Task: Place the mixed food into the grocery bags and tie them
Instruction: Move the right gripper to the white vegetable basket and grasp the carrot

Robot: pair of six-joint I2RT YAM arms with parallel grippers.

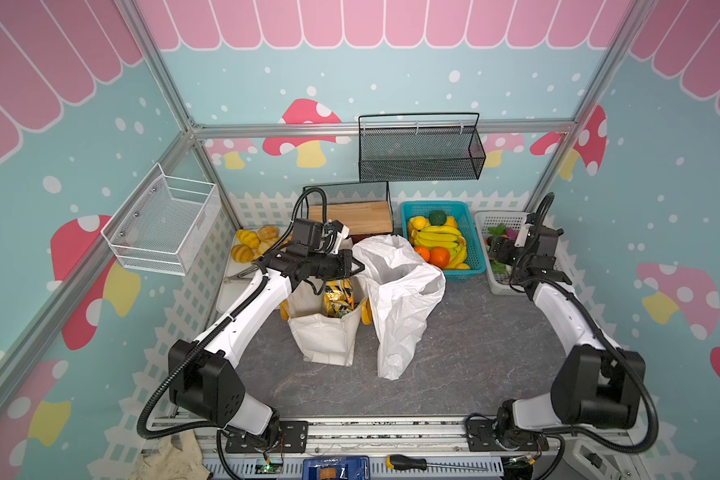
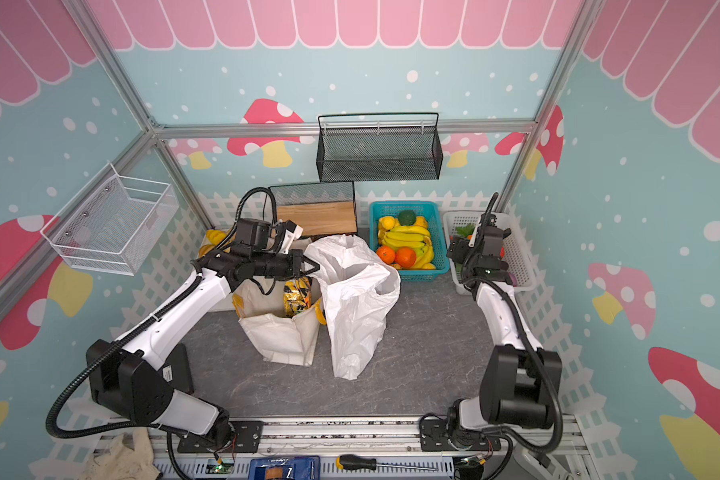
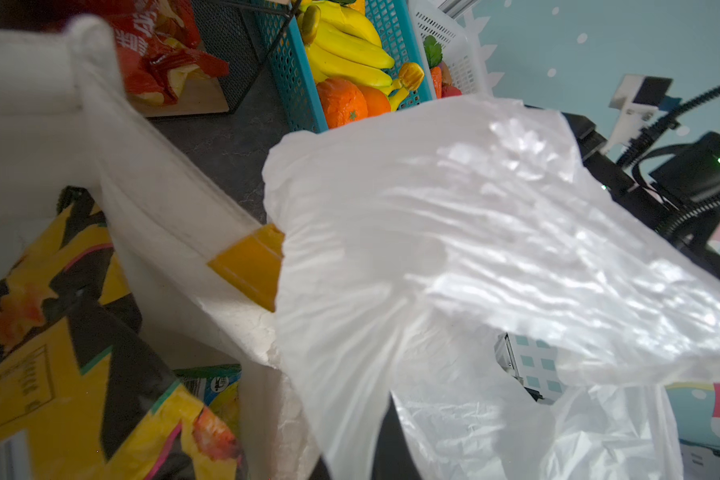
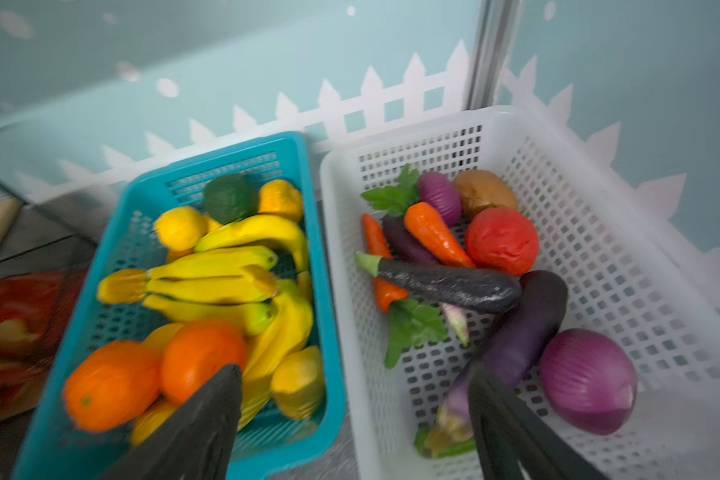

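Note:
The white plastic bag [image 1: 400, 299] stands open mid-table, and my left gripper [image 1: 356, 267] is shut on its near-left rim. In the left wrist view the bag [image 3: 474, 249] drapes over the jaws and hides them. Beside it stands the cream canvas tote [image 1: 325, 336] with a gold-black packet [image 1: 337, 297] inside; a green-white packet [image 3: 213, 382] lies under that. My right gripper [image 4: 354, 368] is open and empty, hovering over the edge between the two baskets at the back right [image 1: 495, 249]. Dark eggplants [image 4: 445, 284] lie in the white basket [image 4: 433, 124].
A teal basket [image 1: 462, 271] of bananas and oranges sits left of the white one. Bread rolls [image 1: 250, 245] lie back left, and a wooden-floored wire crate [image 1: 350, 214] holds a red packet [image 3: 159, 54]. Wire baskets [image 1: 420, 153] [image 1: 163, 224] hang on the walls.

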